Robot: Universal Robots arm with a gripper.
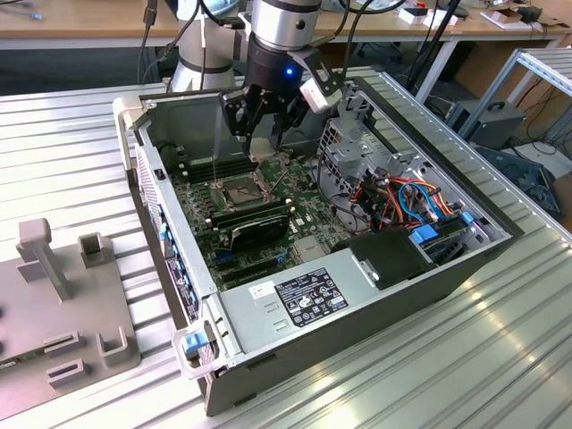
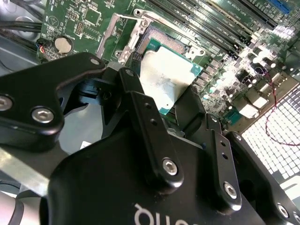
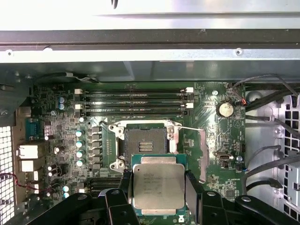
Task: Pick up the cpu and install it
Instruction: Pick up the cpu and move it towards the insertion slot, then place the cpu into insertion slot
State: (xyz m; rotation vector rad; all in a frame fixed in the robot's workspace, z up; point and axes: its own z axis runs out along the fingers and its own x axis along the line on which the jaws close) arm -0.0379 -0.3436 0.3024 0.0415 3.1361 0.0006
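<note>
The cpu's [image 3: 158,185] near edge shows between the black fingers [image 3: 191,187] of the gripper [image 3: 158,190], which is clamped on its two sides and holds it flat in the air just short of the open socket [image 3: 144,141], the arm [image 1: 284,27] reaching straight down into the case [image 1: 357,335].

Silver-grey cpu [image 3: 158,186] w/ green rim, black gripper [image 3: 159,185], green motherboard [image 3: 208,108], blue & orange cables [image 1: 416,198] toward the exterior view's right.

cpu [image 3: 158,185] above socket [image 3: 144,141], inside case [image 1: 357,349]
</note>
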